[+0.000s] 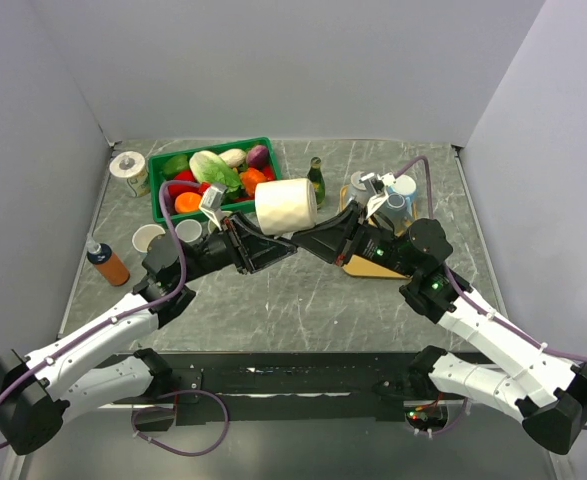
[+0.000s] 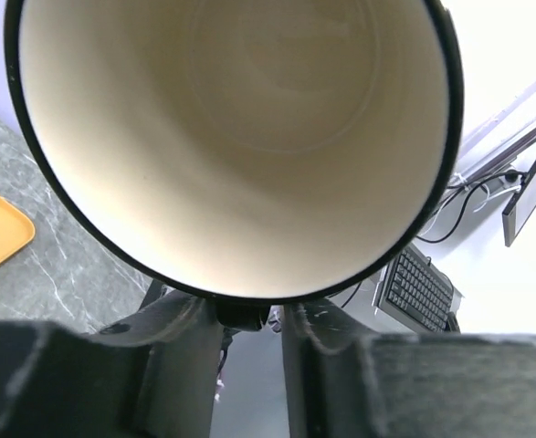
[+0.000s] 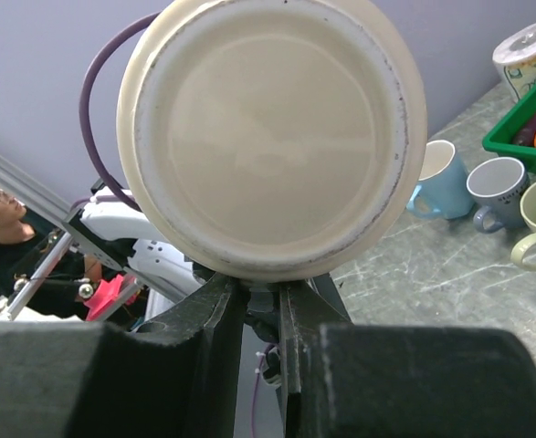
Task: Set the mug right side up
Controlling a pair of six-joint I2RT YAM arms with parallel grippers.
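Cream mug hangs sideways near green crate and bottle.

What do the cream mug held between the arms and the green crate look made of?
The cream mug is likely glazed ceramic, from its soft sheen and ringed base. The green crate is probably plastic, given uniform colour and thin walls.

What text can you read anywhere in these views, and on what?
No text can be read in any view.
Label on the bottle: too small.
Keys of the keyboard: blurred.
Print on the wrapped roll: blurred.
The mug: no marking visible.
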